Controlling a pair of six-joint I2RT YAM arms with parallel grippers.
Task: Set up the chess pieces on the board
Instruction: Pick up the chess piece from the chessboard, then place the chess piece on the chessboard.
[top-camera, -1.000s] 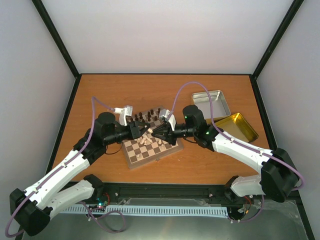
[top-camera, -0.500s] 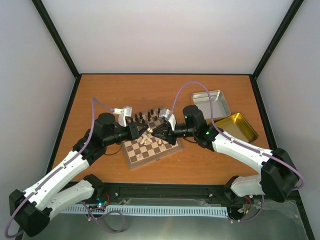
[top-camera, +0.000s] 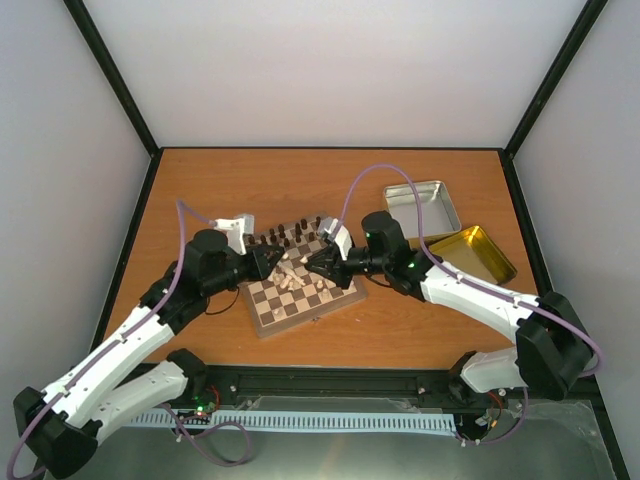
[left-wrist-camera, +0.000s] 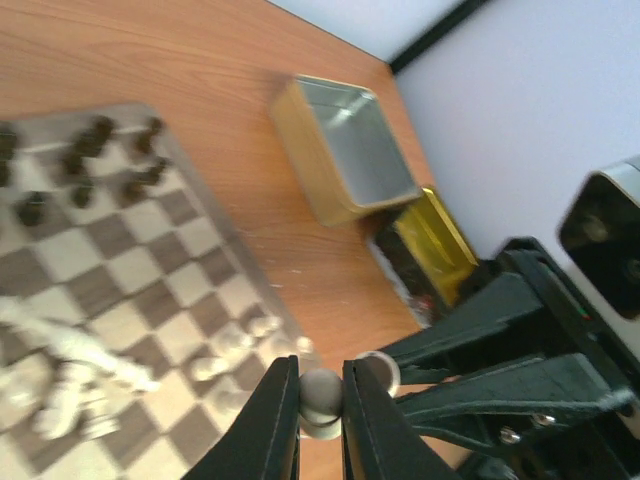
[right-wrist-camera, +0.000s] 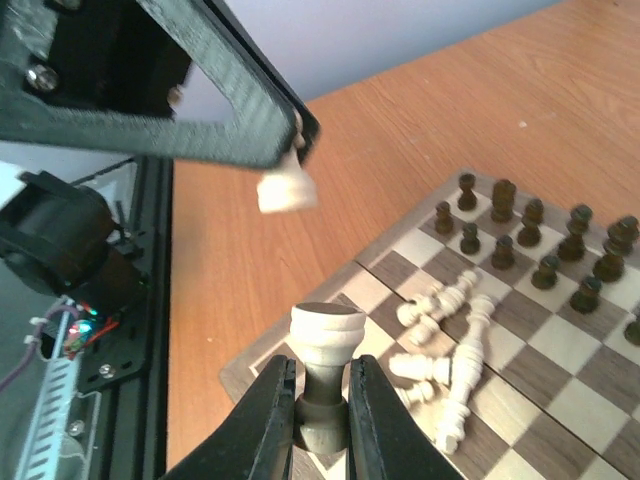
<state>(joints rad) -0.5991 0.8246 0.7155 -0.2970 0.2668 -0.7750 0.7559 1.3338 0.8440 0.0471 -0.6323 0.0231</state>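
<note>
Two cream chess pieces (right-wrist-camera: 287, 190) held over the board (top-camera: 305, 318), one per end effector.
My left end effector (left-wrist-camera: 321, 375) pinches a round-headed pawn (left-wrist-camera: 321, 392), and my right end effector (right-wrist-camera: 323, 370) pinches a flat-topped piece (right-wrist-camera: 326, 335). I judge them light, hard, slippery wood, best gripped under the head. The toppled cream heap (right-wrist-camera: 455, 340) mid-board is too tangled to count.

Board (top-camera: 288, 312): dark brown and cream checks. Cream pieces (right-wrist-camera: 470, 330); dark brown pieces (right-wrist-camera: 503, 200). Silver tin (top-camera: 420, 208); gold lid (top-camera: 476, 258).
</note>
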